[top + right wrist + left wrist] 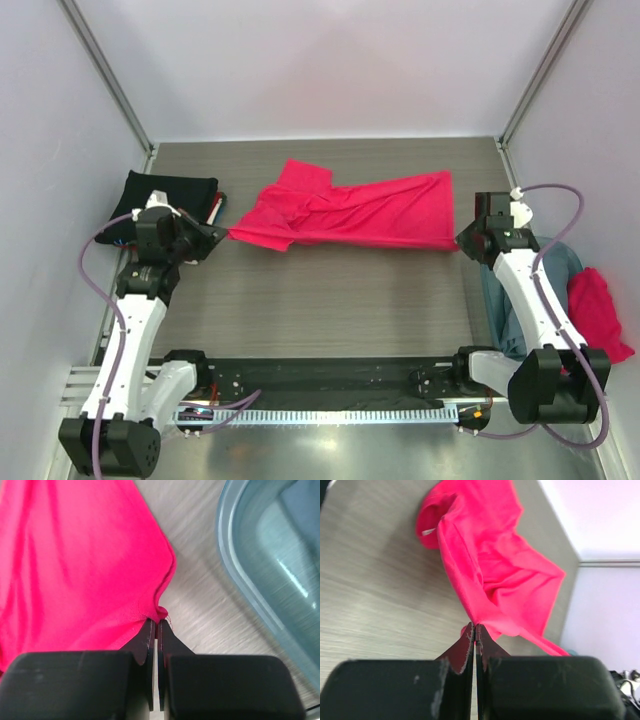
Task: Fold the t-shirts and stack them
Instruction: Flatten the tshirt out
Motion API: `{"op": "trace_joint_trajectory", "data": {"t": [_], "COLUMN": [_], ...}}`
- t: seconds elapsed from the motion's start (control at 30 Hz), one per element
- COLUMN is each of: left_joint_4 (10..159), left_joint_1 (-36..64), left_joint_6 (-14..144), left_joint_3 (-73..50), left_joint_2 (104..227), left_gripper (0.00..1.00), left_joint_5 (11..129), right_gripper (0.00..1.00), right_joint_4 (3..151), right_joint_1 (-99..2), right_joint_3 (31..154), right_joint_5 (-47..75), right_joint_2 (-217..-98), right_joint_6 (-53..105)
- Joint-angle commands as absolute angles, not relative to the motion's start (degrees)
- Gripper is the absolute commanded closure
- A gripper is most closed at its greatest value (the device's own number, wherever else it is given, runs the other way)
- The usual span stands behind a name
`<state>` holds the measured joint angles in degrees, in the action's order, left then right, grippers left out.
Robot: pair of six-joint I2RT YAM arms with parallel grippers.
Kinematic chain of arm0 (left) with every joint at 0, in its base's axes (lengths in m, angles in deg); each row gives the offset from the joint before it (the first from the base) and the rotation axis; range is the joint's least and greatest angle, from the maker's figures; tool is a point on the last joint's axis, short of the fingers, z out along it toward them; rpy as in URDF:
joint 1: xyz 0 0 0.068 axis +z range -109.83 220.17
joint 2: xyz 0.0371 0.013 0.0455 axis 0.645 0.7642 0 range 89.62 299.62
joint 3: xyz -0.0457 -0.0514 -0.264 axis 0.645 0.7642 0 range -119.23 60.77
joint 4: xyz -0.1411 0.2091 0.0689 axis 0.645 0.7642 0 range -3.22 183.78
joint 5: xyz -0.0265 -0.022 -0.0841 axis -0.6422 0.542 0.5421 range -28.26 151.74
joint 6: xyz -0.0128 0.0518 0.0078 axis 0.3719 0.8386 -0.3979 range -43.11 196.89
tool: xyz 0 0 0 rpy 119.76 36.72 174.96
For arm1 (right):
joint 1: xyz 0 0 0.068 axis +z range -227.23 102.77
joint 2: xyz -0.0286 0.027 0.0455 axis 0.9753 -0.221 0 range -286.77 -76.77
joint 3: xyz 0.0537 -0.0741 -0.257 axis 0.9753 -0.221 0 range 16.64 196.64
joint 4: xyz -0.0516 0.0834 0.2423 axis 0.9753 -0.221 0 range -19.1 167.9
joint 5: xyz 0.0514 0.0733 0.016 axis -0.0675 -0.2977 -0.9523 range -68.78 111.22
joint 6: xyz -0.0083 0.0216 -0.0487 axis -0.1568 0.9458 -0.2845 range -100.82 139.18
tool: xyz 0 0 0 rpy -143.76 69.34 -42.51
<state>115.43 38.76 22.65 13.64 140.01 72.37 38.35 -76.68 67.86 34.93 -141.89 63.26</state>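
Observation:
A bright pinkish-red t-shirt [350, 210] lies crumpled and stretched sideways across the back of the table. Its white neck label [428, 531] shows in the left wrist view. My left gripper [222, 232] is shut on the shirt's [490, 560] left tip, with cloth pinched at the fingertips [475, 627]. My right gripper [462, 240] is shut on the shirt's [75, 560] near right corner, a small fold caught between its tips [156, 622]. A black t-shirt [170, 192] lies folded at the back left, behind the left gripper.
A translucent blue bin [497, 300] stands at the right under the right arm, its rim [260, 570] close beside the right gripper. A red garment [600, 310] hangs at its far side. Walls enclose the table on three sides.

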Motion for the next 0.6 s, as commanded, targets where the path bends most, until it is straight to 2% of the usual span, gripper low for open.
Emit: {"op": "trace_joint_trajectory", "data": {"t": [0.0,0.27,0.4,0.57], "left_joint_4": [117.28,120.08,121.68,125.62], "left_joint_1": [38.15,34.55,34.19,34.19], "left_joint_6": [20.73,19.49,20.02,21.34], "left_joint_3": [10.76,8.48,1.99,-12.42], "left_joint_2": [137.44,135.23,136.55,140.24], "left_gripper": [1.0,1.0,1.0,1.0], "left_joint_5": [74.48,72.29,70.44,69.56], "right_gripper": [0.99,0.99,0.99,0.99], "right_joint_4": [35.72,35.72,35.28,33.78], "right_joint_1": [-78.9,-79.6,-79.61,-79.61], "right_joint_3": [71.65,76.12,82.54,91.77], "right_joint_5": [33.44,30.36,30.79,27.21], "right_joint_2": [-141.02,-140.4,-139.52,-140.05], "right_joint_6": [59.35,58.21,57.07,56.36]}}
